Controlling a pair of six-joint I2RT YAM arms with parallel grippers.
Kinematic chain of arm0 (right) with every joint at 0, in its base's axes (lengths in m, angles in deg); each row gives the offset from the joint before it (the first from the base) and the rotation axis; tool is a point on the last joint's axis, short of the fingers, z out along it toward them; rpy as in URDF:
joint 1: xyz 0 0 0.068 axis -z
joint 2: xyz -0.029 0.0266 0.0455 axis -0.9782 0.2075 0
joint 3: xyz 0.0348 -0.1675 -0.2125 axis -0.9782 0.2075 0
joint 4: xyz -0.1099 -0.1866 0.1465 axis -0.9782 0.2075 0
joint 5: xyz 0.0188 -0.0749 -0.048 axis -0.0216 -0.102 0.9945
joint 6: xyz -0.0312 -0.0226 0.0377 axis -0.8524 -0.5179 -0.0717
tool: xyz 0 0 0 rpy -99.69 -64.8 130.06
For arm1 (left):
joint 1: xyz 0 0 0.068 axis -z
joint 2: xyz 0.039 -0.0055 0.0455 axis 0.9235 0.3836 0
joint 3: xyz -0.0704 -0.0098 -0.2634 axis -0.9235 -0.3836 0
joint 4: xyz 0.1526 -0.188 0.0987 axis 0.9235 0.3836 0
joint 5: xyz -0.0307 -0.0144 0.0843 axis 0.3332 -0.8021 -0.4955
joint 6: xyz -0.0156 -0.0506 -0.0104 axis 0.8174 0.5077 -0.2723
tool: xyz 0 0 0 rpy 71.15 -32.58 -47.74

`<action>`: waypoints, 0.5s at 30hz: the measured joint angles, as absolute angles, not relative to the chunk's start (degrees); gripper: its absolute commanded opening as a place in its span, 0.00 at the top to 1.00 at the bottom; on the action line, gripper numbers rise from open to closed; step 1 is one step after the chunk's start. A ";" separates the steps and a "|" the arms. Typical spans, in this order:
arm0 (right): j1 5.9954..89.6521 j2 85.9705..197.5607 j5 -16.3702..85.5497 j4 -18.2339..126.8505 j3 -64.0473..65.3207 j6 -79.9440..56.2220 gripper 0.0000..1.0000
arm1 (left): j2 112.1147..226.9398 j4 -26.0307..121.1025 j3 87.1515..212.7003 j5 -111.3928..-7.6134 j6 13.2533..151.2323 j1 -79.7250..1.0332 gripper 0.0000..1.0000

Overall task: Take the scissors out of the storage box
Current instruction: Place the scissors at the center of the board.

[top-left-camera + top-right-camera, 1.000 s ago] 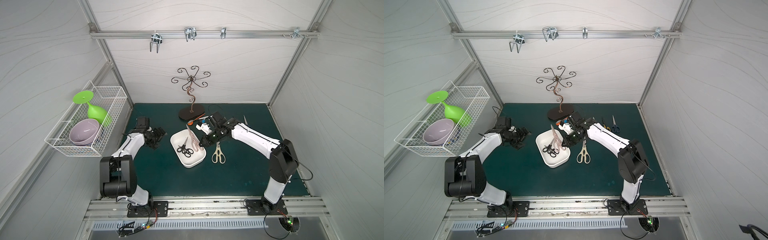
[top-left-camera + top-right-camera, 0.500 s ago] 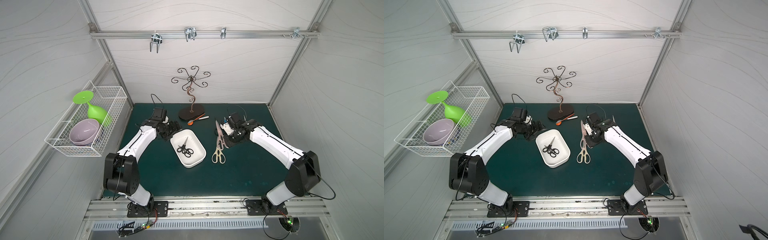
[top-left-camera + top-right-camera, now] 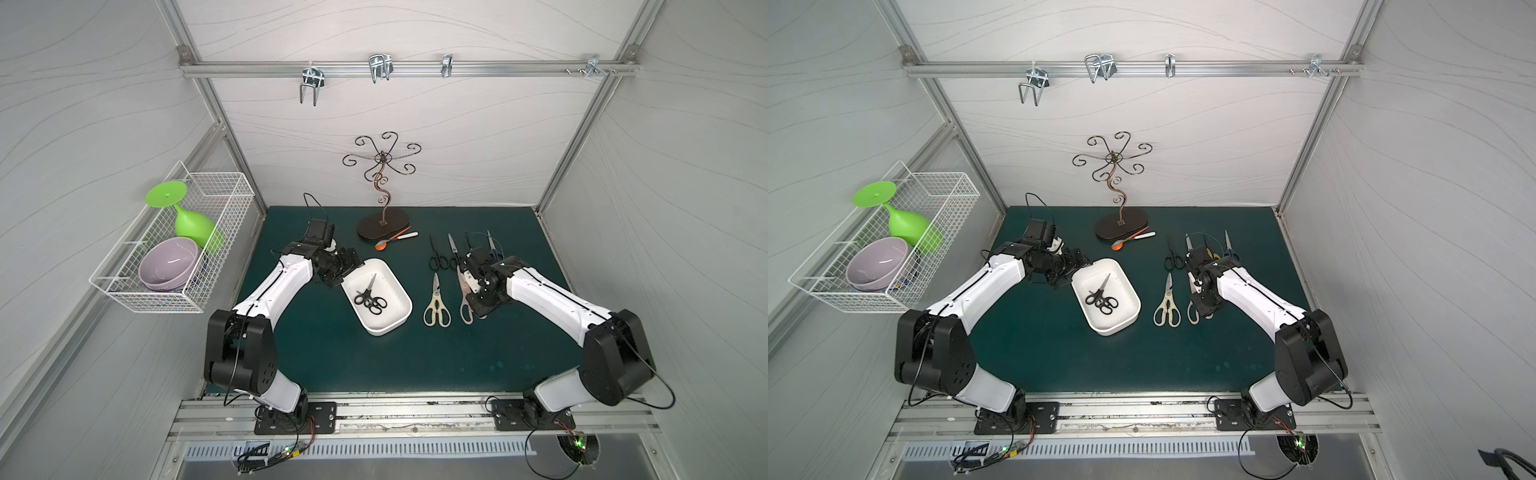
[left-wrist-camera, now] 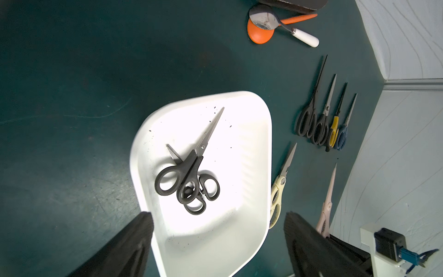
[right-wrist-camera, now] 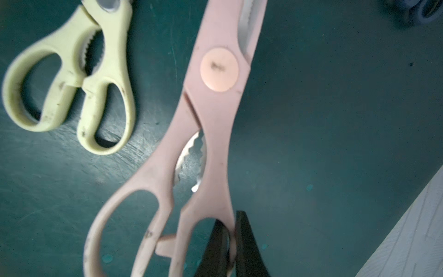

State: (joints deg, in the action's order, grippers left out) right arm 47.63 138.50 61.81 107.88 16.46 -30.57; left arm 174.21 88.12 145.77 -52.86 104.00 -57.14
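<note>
inside the storage box (image 3: 384,332), which sits near the middle of the green mat (image 3: 332,365), two black-handled scissors lie crossed, the larger pair (image 4: 191,163) on top of the small pair (image 3: 376,305), handles overlapping. the left gripper (image 4: 218,215) hovers over the box's end nearest its own arm, jaws well apart and nothing between them. right of the box the cream shears (image 3: 435,301) lie flat on the mat. just beside them are the pink shears (image 5: 215,108), one handle loop pinched tight by the right gripper (image 5: 231,249); whether they rest on the mat or hang just above it i cannot tell. behind these, four slimmer pairs lie side by side, tips toward the back wall: the long black pair (image 4: 312,105), the second black pair (image 4: 326,108), the yellow pair (image 4: 335,122) and the blue pair (image 4: 343,132).
</note>
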 measured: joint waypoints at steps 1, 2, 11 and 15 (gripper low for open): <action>47.63 138.53 61.92 107.75 16.90 -30.57 1.00 | 174.06 88.10 145.77 -52.99 103.98 -57.14 0.10; 47.63 138.53 62.01 107.53 17.18 -30.57 1.00 | 173.93 88.10 145.75 -53.08 104.00 -57.14 0.10; 47.63 141.89 61.81 104.30 18.04 -30.61 1.00 | 173.76 87.88 144.46 -52.86 104.07 -57.62 0.09; 47.63 145.28 61.83 104.21 17.97 -30.61 1.00 | 173.34 87.36 142.45 -52.05 104.53 -59.02 0.09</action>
